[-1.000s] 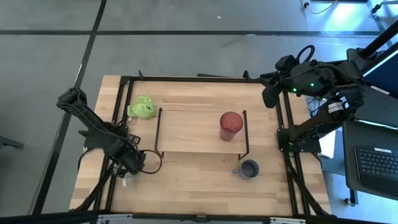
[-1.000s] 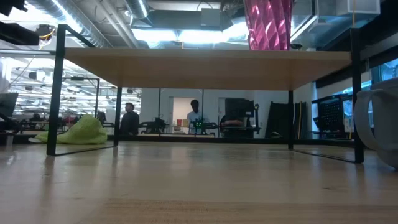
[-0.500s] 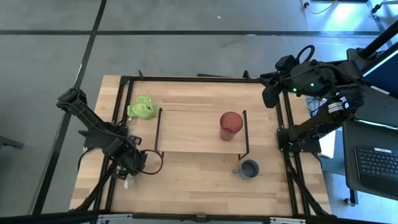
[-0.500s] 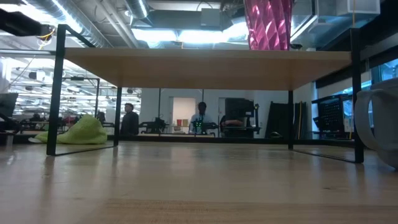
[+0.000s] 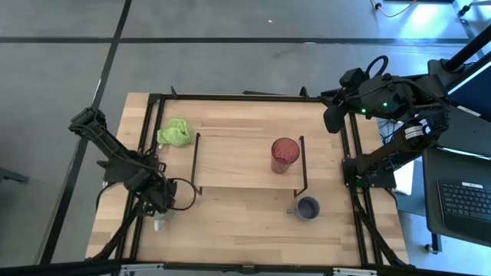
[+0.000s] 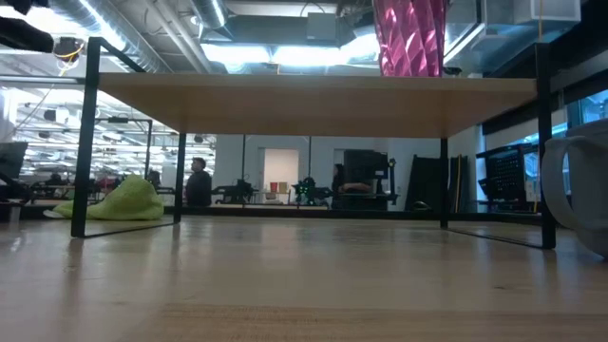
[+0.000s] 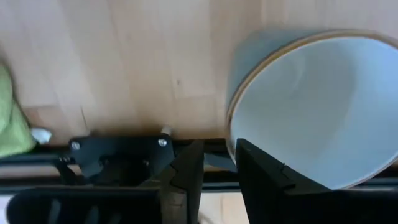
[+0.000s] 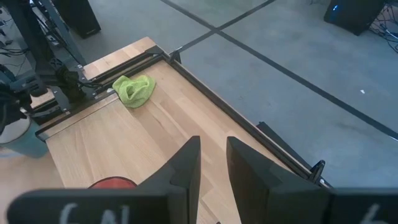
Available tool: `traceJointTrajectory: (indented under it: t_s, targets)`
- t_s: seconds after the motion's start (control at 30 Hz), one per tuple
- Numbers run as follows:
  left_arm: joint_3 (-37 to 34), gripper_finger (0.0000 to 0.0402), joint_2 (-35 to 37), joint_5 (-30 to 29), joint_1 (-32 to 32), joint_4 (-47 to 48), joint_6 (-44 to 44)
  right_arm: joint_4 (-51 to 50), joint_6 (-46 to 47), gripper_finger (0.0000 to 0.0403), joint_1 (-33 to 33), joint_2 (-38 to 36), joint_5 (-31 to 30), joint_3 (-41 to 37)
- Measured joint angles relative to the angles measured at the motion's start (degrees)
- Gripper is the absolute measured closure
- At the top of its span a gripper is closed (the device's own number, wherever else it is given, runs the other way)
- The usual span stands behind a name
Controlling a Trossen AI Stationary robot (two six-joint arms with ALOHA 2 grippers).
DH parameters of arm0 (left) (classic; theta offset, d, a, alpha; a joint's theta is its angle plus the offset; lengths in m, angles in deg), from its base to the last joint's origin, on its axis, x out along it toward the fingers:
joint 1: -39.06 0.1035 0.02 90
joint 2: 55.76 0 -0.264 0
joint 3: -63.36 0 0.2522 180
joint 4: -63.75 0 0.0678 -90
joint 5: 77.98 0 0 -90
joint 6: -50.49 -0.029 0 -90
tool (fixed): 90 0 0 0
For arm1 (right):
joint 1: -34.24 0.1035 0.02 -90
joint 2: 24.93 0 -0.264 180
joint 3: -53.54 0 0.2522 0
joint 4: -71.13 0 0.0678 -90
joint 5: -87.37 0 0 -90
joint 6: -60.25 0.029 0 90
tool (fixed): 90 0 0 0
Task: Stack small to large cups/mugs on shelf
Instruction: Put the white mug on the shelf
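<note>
My left gripper (image 5: 156, 205) is at the table's near left corner, part open just above the white mug (image 7: 317, 106), of which only a pale bit (image 5: 159, 224) shows in the high view. The red tumbler (image 5: 285, 156) stands upright on the right part of the shelf (image 5: 234, 161), and its ribbed base (image 6: 408, 38) shows on the board in the low view. The grey-blue mug (image 5: 308, 208) stands on the table in front of the shelf's right end, handle toward the left. My right gripper (image 8: 214, 168) hangs open above the table's far right corner. My left gripper has let go of the white mug and is rising off its rim (image 7: 232, 144), holding nothing. The mug's mouth faces the wrist camera. Whether its bottom rests on the table I cannot tell.
A green cloth lump (image 5: 175, 132) lies by the shelf's far left corner. Black frame rails (image 5: 146, 153) run along the table's edges. The shelf's left and middle (image 5: 222, 165) are bare board. A keyboard (image 5: 469, 201) sits off the table's right side. People stand in the room behind (image 6: 199, 180).
My left gripper has shifted slightly toward the table's far left, and a little more of the white mug shows at its near side. My right arm has kept still.
</note>
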Motion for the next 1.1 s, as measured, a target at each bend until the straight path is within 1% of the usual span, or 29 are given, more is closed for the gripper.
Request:
traceJointTrajectory:
  t_s: [0.13, 0.23, 0.3, 0.37, 0.47, 0.57, 0.7, 0.83, 0.93, 1.03, 1.1]
  targets:
    - [0.00, 0.0310, 3.15, -1.22, 0.00, -0.06, 9.68, 0.00, 0.16, 0.0324, 0.00, 0.00, 0.13, 0.00]
    - [0.00, 0.0312, 5.85, -1.55, 0.00, -0.58, 19.55, -0.02, 0.16, 0.0324, 0.00, 0.00, 0.43, 0.00]
    - [0.00, 0.0311, 7.68, -1.69, 0.00, -0.39, 29.36, -0.02, 0.15, 0.0324, 0.00, 0.00, 0.43, 0.00]
    - [-0.01, 0.0309, 9.34, -2.50, -0.16, 0.28, 41.79, 0.00, 0.18, 0.0324, 0.00, 0.00, 0.43, 0.00]
    - [-0.02, 0.0308, 11.04, -3.53, -2.39, -0.21, 59.58, -0.02, 0.16, 0.0324, 0.00, 0.00, 0.43, -0.02]
    - [-0.03, 0.0310, 11.45, -3.65, -6.23, -1.95, 71.14, -0.02, 0.09, 0.0324, 0.00, 0.00, 0.44, -0.01]
    - [-0.08, 0.0311, 10.10, -1.21, -10.96, -2.17, 80.30, -0.02, -0.30, 0.0324, 0.00, 0.00, 0.44, 0.00]
    - [-0.11, 0.0311, 9.88, -1.49, -13.98, -3.47, 88.17, -0.01, -2.18, 0.0324, 0.00, 0.00, 0.45, 0.00]
    - [-0.11, 0.0304, 9.85, 0.10, -14.56, -5.43, 89.03, -0.02, -3.37, 0.0324, 0.00, 0.00, 0.45, 0.00]
    - [-0.11, 0.0291, 9.79, 0.49, -14.49, -7.15, 89.18, -0.02, -4.41, 0.0324, 0.00, 0.00, 0.53, -0.02]
    - [-0.11, 0.0282, 9.34, 1.60, -14.49, -7.05, 89.49, -0.02, -4.47, 0.0324, 0.00, 0.00, 1.39, 0.00]
